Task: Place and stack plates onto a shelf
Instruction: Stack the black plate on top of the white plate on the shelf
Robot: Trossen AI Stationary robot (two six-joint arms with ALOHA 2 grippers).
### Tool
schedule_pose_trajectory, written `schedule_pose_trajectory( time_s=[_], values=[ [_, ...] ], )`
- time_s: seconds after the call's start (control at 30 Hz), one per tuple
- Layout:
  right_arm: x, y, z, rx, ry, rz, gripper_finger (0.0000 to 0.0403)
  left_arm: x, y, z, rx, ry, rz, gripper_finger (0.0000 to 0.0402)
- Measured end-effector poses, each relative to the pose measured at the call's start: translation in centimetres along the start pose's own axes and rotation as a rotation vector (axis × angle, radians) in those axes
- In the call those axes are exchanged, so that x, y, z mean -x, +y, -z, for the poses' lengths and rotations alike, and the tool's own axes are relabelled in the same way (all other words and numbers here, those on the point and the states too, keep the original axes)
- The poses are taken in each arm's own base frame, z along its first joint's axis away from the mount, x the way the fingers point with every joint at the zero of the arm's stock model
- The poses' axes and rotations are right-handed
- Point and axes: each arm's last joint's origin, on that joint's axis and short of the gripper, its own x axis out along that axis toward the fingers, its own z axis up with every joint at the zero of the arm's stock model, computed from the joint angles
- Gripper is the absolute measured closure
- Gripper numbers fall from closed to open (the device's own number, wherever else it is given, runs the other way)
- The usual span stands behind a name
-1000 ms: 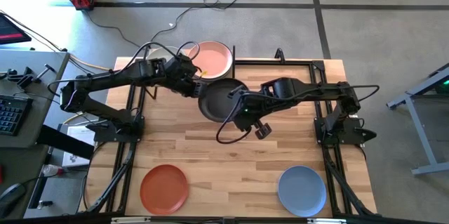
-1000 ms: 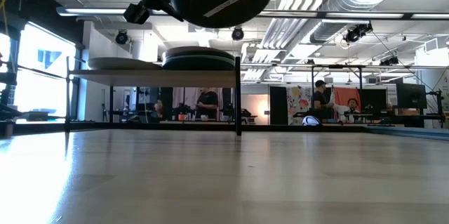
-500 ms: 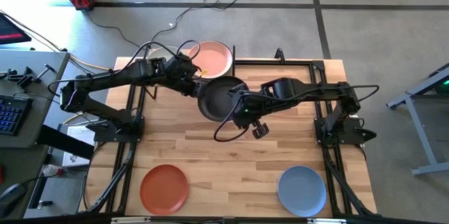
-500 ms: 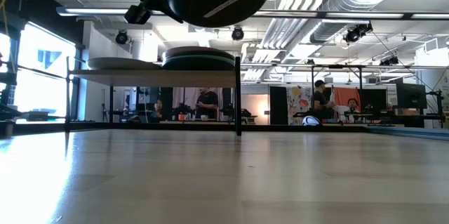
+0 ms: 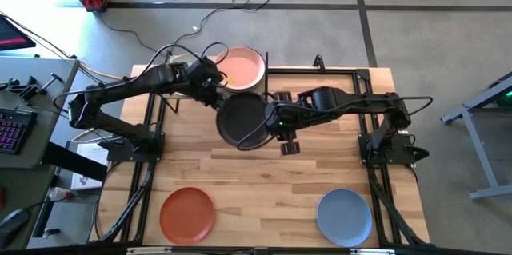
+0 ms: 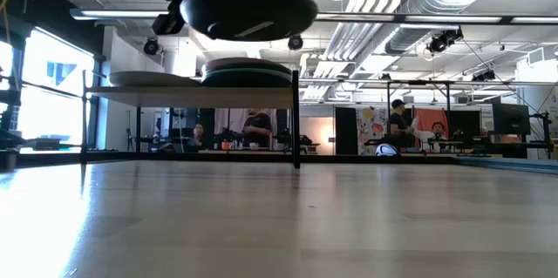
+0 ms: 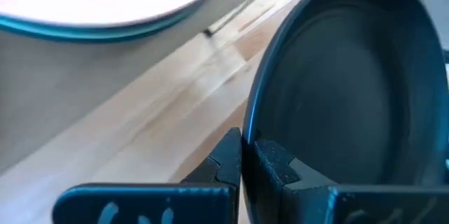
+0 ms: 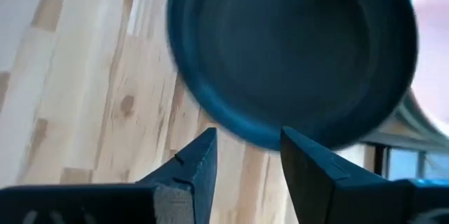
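While my left pincer (image 7: 242, 155) is pinched onto the rim of the charcoal plate (image 5: 242, 119), these lines give the rest.

Left pincer: closed on the plate's edge, seen in the left wrist view with a finger (image 7: 226, 161) either side of the rim. I grip by the rim so the plate hangs free, with nothing under it.

Right pincer (image 8: 247, 155): fingers parted, nothing between them, just beside the plate's far edge in the high view. In its own view the plate lies ahead of the fingers, not in them. I judge it has no grip on the plate now.

Charcoal plate: in the air above the worktop (image 5: 264, 179), near the shelf (image 6: 192, 93), close to level in the low view. It sits higher than the stack, which I judge clears the way over.

Shelf: carries a stack with a pink plate (image 5: 242, 66) on top and teal (image 7: 84, 29) below; a second pile (image 6: 148, 77) stands beside it.

Still on the worktop: orange plate (image 5: 187, 214) and blue plate (image 5: 344, 216), well apart, near the front edge.

Next, as I judge: carry the plate over the pink one and lower it flat.
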Motion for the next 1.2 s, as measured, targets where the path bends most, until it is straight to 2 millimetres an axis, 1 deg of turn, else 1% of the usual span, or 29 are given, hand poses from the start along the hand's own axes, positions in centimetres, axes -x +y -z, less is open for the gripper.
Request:
schedule_pose_trajectory(
  time_s=[0.1,0.27,0.37,0.5,0.63,0.77,0.97,1.1,1.2],
  values=[
    [0.0,0.0,0.0,-0.058,0.005,0.000,0.0268,0.2,1.2,-0.3,0.007,0.024,-0.033,0.0395],
    [0.0,-0.1,0.1,-0.085,0.009,0.042,0.0269,0.7,2.8,-1.1,0.032,0.013,-0.061,0.0395],
    [0.0,-0.4,0.1,-0.036,0.014,0.065,0.0269,1.3,3.6,-1.5,0.055,-0.014,-0.063,0.0395],
    [-0.2,-1.3,0.3,0.043,0.029,0.097,0.0269,2.2,5.0,-2.0,0.111,-0.053,-0.084,0.0395],
    [-0.5,-3.0,0.7,0.090,0.056,0.116,0.0270,3.7,6.5,-2.5,0.196,-0.119,-0.103,0.0395],
    [-0.8,-5.3,1.7,0.103,0.111,0.133,0.0270,5.4,8.2,-2.8,0.279,-0.194,-0.135,0.0395],
    [-1.1,-8.9,3.2,0.057,0.165,0.145,0.0270,7.7,10.8,-2.7,0.409,-0.274,-0.202,0.0395],
    [-1.3,-10.7,4.1,0.027,0.161,0.100,0.0270,8.9,12.3,-2.5,0.489,-0.324,-0.258,0.0394],
    [-1.3,-11.7,4.6,-0.006,0.154,0.077,0.0270,9.4,13.2,-2.1,0.551,-0.314,-0.302,0.0394]
  ],
)
